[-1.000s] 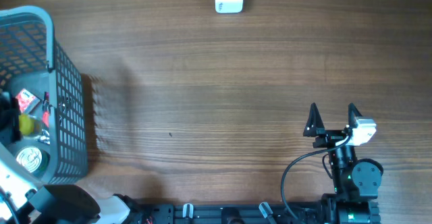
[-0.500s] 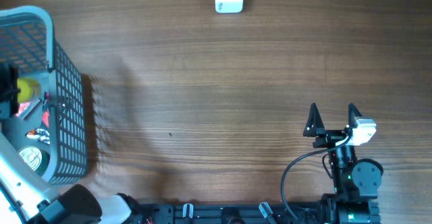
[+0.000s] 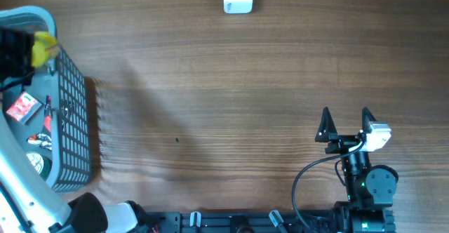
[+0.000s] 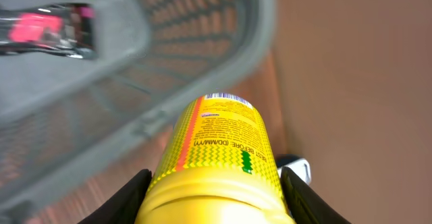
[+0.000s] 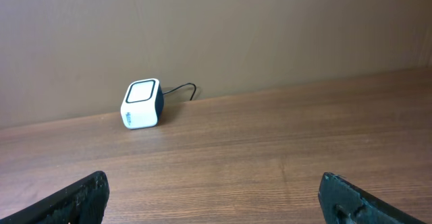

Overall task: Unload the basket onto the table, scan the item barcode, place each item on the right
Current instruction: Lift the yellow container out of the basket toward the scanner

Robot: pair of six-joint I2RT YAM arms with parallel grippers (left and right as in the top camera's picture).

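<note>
Yellow bottle (image 4: 216,163), left jaws (over basket (image 3: 71,121))

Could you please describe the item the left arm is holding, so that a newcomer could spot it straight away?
Start at the grey mesh basket at the left edge of the table. At its far rim, the left end effector grips a yellow container. It is a bright yellow cylinder with a printed label, unlike the red packet and round tin lying inside the basket.
</note>
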